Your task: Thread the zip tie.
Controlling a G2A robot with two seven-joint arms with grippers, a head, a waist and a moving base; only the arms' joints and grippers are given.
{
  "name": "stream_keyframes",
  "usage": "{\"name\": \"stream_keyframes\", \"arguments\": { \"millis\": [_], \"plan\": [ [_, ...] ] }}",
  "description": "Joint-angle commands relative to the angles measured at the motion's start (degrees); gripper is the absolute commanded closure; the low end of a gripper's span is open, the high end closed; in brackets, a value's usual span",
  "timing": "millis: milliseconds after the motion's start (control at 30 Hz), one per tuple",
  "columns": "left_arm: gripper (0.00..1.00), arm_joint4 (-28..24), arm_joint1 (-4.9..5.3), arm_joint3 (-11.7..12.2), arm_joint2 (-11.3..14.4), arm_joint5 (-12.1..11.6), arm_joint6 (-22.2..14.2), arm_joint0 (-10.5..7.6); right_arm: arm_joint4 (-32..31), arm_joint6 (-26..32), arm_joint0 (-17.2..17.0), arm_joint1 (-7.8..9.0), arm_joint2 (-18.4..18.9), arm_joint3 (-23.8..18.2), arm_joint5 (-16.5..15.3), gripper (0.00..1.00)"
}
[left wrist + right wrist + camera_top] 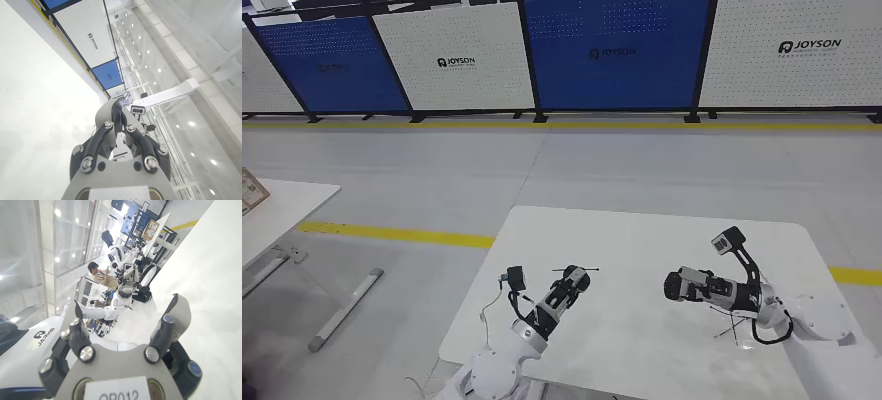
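A thin black zip tie (590, 268) is pinched in my left gripper (577, 279), which is shut on it above the near left part of the white table (642, 235). The tie sticks out sideways past both fingers. In the left wrist view it shows as a fine line (120, 115) between the closed pads of the left gripper (120, 107). My right gripper (672, 285) hovers over the right half of the table, facing the left one across a gap. Its fingers (176, 300) are spread wide in the right wrist view, so the right gripper (126, 301) is open and holds nothing.
Some thin dark strands (729, 326) lie on the table under the right arm. A second white table (282, 205) stands off to the left across the floor. The space between the two grippers is bare tabletop.
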Motion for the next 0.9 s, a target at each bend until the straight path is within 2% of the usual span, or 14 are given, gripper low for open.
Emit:
{"name": "stream_keyframes", "arguments": {
  "millis": [0, 400, 500, 667, 733, 800, 867],
  "plan": [
    [1.0, -0.04, 0.01, -0.02, -0.02, -0.02, -0.05, 0.01, 0.0, 0.0, 0.0, 0.0, 0.0, 0.0, 0.0, 0.0],
    [1.0, -0.05, -0.03, -0.28, -0.01, -0.12, 0.1, -0.2, 0.0, 0.0, 0.0, 0.0, 0.0, 0.0, 0.0, 0.0],
    [1.0, 0.91, -0.13, -2.85, -0.23, -1.46, 1.11, -0.5, 0.0, 0.0, 0.0, 0.0, 0.0, 0.0, 0.0, 0.0],
    [1.0, 3.26, -0.05, -11.2, -1.78, -4.55, 2.32, 1.12, 0.0, 0.0, 0.0, 0.0, 0.0, 0.0, 0.0, 0.0],
    [1.0, 3.64, -0.01, -13.84, -2.25, -5.23, 2.29, 1.97, 0.0, 0.0, 0.0, 0.0, 0.0, 0.0, 0.0, 0.0],
    [1.0, 4.19, 0.02, -15.35, -2.67, -5.18, 2.52, 2.76, 0.0, 0.0, 0.0, 0.0, 0.0, 0.0, 0.0, 0.0],
    [1.0, 4.19, 0.02, -15.35, -2.67, -5.18, 2.52, 2.76, 0.0, 0.0, 0.0, 0.0, 0.0, 0.0, 0.0, 0.0]
  ]
}}
